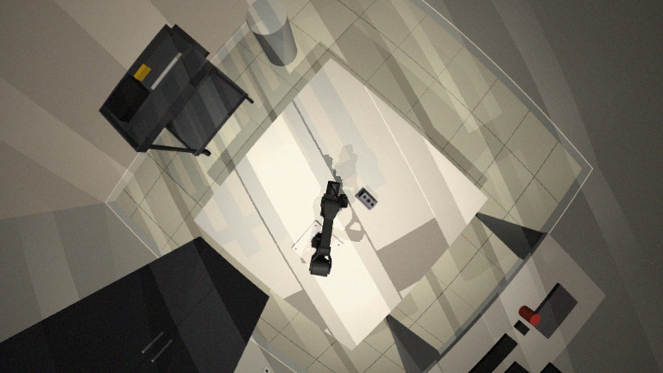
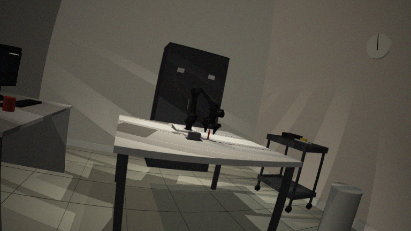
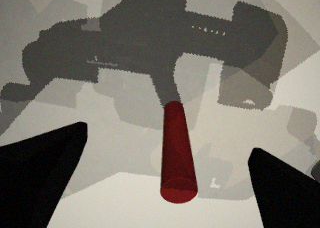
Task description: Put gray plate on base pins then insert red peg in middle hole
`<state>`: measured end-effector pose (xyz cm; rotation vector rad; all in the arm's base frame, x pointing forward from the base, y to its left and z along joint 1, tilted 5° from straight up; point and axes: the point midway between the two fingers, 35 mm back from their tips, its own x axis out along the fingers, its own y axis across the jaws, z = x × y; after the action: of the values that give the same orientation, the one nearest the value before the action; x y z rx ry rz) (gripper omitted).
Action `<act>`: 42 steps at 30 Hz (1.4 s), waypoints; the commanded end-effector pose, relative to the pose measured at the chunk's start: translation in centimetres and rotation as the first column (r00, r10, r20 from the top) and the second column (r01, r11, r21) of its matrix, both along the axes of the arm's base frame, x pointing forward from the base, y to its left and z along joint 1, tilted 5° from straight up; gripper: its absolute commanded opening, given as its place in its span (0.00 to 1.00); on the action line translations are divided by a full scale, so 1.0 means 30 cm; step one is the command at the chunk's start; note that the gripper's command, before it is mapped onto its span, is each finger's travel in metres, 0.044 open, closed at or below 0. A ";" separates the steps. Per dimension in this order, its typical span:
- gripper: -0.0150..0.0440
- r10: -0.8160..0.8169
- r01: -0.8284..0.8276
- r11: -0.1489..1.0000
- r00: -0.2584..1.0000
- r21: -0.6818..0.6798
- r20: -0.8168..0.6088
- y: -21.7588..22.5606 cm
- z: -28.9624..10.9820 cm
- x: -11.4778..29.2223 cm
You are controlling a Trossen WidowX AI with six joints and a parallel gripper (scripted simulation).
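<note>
Fingers spread wide and empty above the upright red peg (image 3: pixel 178 155) — descend straight, keep it centred, close low on its shaft — gray plate (image 1: pixel 366 197) at 3 o'clock on the worktop (image 2: pixel 169 152).

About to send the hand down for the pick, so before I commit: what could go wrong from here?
1. The slim red peg stands upright on the white table; the open hand straddles it, so an uneven close could tip it.
2. In the wrist view the peg sits roughly centred between the black fingers.
3. The gray plate on its base lies close beside the peg; a wide descent could nudge it.
</note>
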<state>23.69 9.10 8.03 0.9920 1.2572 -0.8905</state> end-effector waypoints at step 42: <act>0.25 0.003 -0.003 1.000 1.000 -0.009 -0.007 0.007 0.143 0.001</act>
<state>23.64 9.32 11.34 0.9746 1.2714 -0.9004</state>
